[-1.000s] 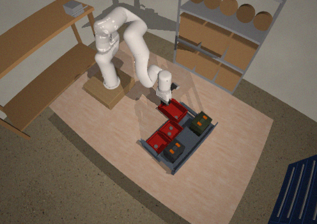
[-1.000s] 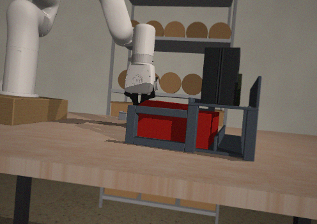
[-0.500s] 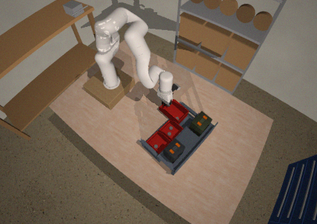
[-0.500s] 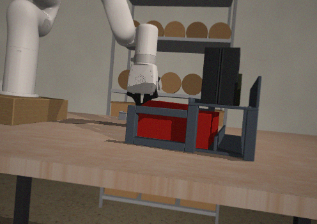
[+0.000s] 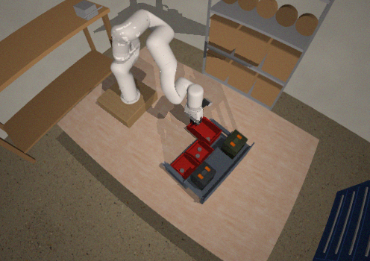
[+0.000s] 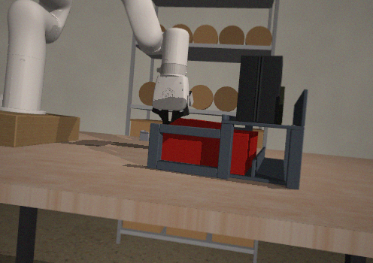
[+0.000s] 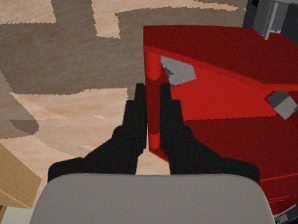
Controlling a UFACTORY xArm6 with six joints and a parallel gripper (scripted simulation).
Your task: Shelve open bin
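Note:
My gripper (image 5: 193, 121) is shut on the rear wall of a red open bin (image 5: 204, 130) and holds it over the far end of the grey shelf (image 5: 209, 162). In the wrist view the black fingers pinch the bin's red wall (image 7: 153, 90), and grey parts (image 7: 174, 70) lie inside the bin. In the side view the gripper (image 6: 170, 116) hangs above the shelf's left end with the bin's red edge (image 6: 199, 124) just above the frame. Two other red bins (image 5: 192, 156) sit in the row on the shelf.
Two dark boxes with orange marks (image 5: 235, 142) (image 5: 204, 175) stand on the shelf's far side. A tall dark block (image 6: 260, 89) rises over the shelf frame (image 6: 225, 149). The arm's tan base block (image 5: 127, 103) is to the left. A metal rack with cartons (image 5: 257, 51) stands behind.

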